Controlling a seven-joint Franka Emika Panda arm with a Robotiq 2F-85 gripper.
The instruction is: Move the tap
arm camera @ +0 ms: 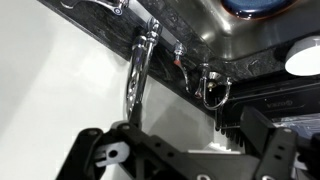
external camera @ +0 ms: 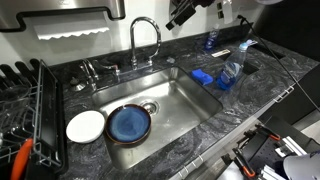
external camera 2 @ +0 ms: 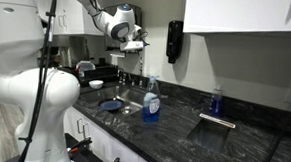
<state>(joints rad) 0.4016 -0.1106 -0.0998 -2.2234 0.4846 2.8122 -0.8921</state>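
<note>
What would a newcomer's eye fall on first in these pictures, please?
The tall chrome tap arches over the steel sink, with the open gripper hanging close by. Inside it lies a blue plate, and a white dish sits outside at the sink's edge; a bottle of blue liquid stands on the dark counter.
</note>
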